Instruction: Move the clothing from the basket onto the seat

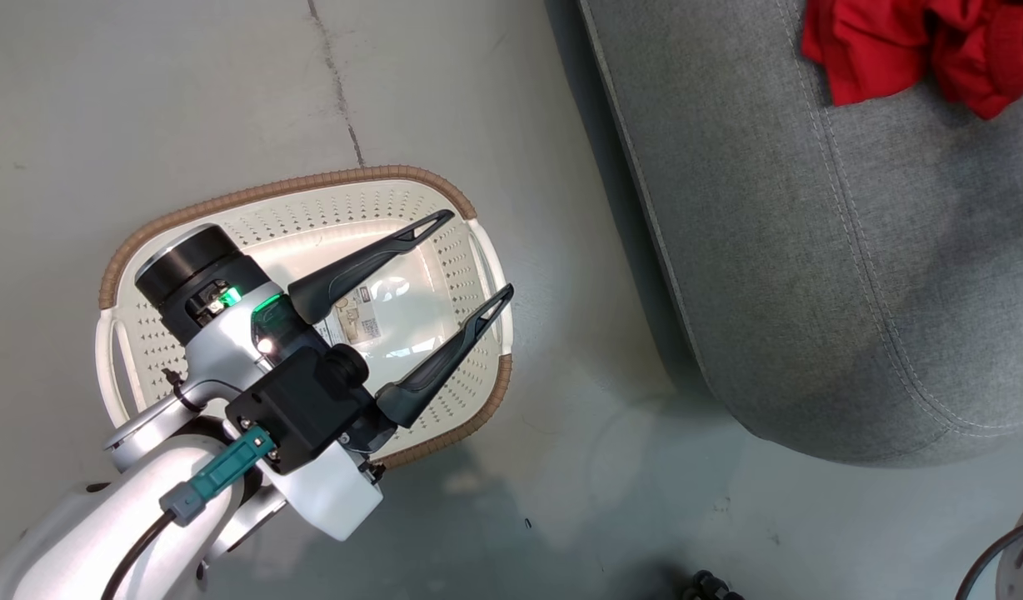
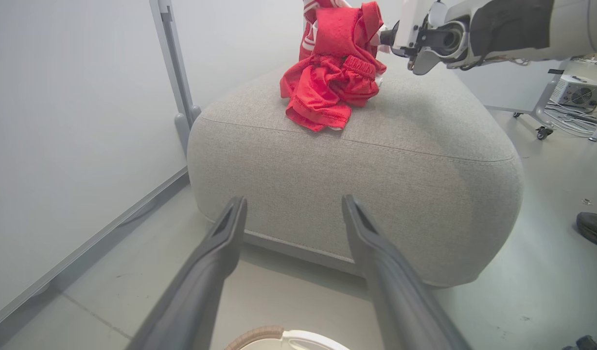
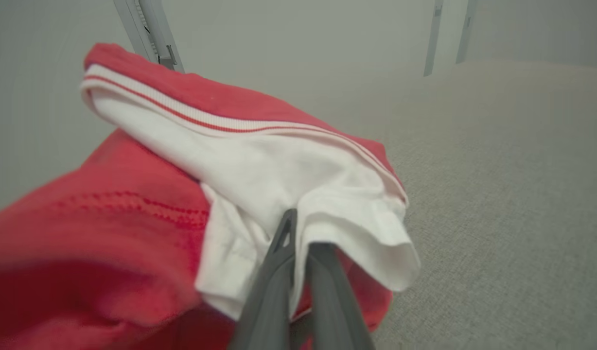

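Note:
The red clothing (image 1: 920, 42) lies bunched on the grey seat (image 1: 811, 250) at the far right. In the right wrist view my right gripper (image 3: 303, 233) is shut on a white-lined fold of the clothing (image 3: 279, 165), just above the seat (image 3: 498, 170). The left wrist view shows the right arm (image 2: 498, 29) reaching the top of the clothing (image 2: 327, 82) on the seat (image 2: 352, 170). My left gripper (image 1: 479, 252) hangs open over the basket (image 1: 311, 185), which holds no garment, its bottom label showing. Its open fingers (image 2: 220, 253) point at the seat's front.
A pale grey partition panel (image 2: 60, 146) with a metal post (image 2: 174, 63) stands to the left of the seat. A dark shoe (image 2: 592, 228) rests on the floor at the right. A white device with cables (image 2: 575, 92) sits beyond. The basket rim (image 2: 279, 335) lies under the left gripper.

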Motion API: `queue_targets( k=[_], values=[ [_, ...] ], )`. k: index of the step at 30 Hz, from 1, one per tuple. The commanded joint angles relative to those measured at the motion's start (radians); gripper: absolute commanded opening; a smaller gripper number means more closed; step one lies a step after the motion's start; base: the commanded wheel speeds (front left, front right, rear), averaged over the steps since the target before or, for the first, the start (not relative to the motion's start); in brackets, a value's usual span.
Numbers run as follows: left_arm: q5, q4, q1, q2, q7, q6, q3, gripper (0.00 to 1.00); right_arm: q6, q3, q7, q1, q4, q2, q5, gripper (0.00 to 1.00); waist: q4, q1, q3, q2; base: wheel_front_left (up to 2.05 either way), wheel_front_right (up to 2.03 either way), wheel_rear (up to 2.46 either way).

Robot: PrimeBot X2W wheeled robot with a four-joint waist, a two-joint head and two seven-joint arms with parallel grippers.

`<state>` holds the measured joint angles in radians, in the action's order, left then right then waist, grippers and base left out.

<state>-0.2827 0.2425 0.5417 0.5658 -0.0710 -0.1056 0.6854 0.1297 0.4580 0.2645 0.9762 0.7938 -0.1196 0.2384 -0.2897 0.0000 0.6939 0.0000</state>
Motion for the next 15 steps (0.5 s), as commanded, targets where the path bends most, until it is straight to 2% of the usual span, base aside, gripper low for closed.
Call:
queue_targets(
  k=[1,2,3,4,5,15],
  values=[
    [-0.001,-0.007,0.018,0.003,-0.006,-0.004,0.000,1.00,0.002,0.020,0.002,-0.022,-0.013,0.002,-0.004,0.00,0.000,0.0000,-0.004,0.0000,0.00,0.00,0.00],
    [-0.003,-0.012,0.016,0.002,-0.008,-0.004,0.003,1.00,0.002,0.032,0.002,-0.027,-0.028,0.006,-0.004,0.04,0.000,0.0000,-0.008,0.0000,0.00,0.00,0.00],
    [-0.005,-0.015,0.012,-0.001,-0.009,-0.004,0.005,1.00,0.002,0.034,0.002,-0.034,-0.036,0.012,-0.001,0.38,0.000,0.0000,-0.014,0.0000,0.00,0.00,0.00],
    [-0.007,-0.020,0.008,-0.005,-0.011,-0.004,0.009,1.00,0.002,0.037,0.002,-0.047,-0.051,0.017,-0.004,0.90,0.001,0.0000,-0.023,0.0000,0.00,0.00,0.00],
    [-0.010,-0.026,0.002,-0.009,-0.012,-0.003,0.014,1.00,0.002,0.041,0.002,-0.061,-0.064,0.019,-0.010,1.00,0.001,0.0000,-0.033,0.0000,0.00,0.00,0.00],
    [-0.057,-0.107,-0.044,-0.077,-0.059,0.028,0.027,1.00,0.002,0.023,0.002,-0.217,-0.210,0.035,-0.027,1.00,0.038,0.0000,-0.163,0.0000,0.00,0.00,0.00]
  ],
)
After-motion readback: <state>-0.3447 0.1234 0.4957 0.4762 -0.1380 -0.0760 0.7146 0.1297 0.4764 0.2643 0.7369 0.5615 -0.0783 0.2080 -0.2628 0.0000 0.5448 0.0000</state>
